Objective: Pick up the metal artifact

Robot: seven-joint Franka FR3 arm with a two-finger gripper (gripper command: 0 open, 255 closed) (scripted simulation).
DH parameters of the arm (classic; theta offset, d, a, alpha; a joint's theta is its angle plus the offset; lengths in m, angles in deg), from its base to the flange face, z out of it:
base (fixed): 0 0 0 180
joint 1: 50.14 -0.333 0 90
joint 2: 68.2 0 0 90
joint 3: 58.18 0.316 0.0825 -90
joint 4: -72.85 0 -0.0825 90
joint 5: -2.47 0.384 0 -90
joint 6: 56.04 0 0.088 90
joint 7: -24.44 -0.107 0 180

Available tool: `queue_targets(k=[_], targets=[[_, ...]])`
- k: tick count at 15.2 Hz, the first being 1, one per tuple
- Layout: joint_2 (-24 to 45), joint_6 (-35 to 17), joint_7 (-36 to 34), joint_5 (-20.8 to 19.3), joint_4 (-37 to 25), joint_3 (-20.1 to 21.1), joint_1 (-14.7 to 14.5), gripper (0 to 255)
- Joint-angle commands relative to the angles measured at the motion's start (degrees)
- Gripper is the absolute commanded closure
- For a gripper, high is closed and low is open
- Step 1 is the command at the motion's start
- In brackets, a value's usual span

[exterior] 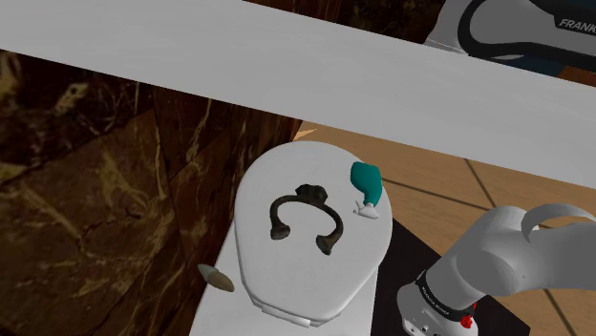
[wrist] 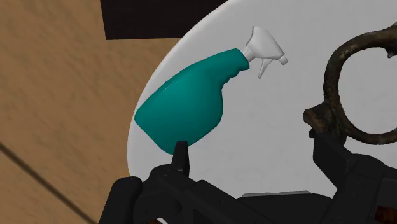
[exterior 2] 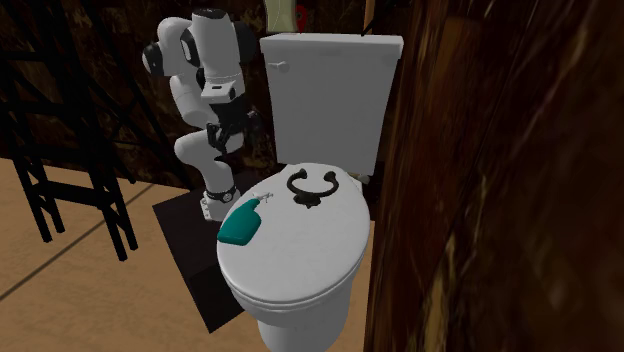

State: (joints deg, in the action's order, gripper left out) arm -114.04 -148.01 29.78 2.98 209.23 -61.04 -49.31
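The metal artifact [exterior: 311, 197] [exterior 2: 313, 198] [wrist: 332, 79] is a dark, tarnished, horseshoe-shaped ring with knobbed ends. It lies flat on the closed white toilet lid [exterior: 287, 277] [exterior 2: 300, 250] [wrist: 273, 127], toward the tank end. A teal spray bottle [exterior: 365, 178] [exterior 2: 241, 222] [wrist: 191, 105] with a white trigger head lies on its side at the lid's edge nearest the arm. My black gripper [exterior 2: 228, 133] [wrist: 254, 153] hangs above and beside the lid, apart from both things. Its fingers stand open with nothing between them.
The white tank [exterior 2: 330, 90] rises behind the lid, with a flush lever [exterior: 218, 279]. A dark marbled wall [exterior: 86, 191] [exterior 2: 480, 200] flanks the toilet. A black ladder-like frame [exterior 2: 70, 150] stands on the wooden floor beyond the stand [exterior 2: 190, 230]. A white slab [exterior: 287, 67] crosses overhead.
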Motion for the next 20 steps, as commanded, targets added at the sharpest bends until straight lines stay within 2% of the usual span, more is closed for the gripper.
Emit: queue_targets(k=[1, 11, 20], targets=[[0.0, 0.0, 0.0, 0.0, 0.0, 0.0, 0.0, 0], [-1.6, -14.2, -10.4, 6.8, 14.5, 10.7, -4.3, 0], [6.0, -29.8, -20.1, 13.2, 21.1, 21.8, -8.9, 0]])
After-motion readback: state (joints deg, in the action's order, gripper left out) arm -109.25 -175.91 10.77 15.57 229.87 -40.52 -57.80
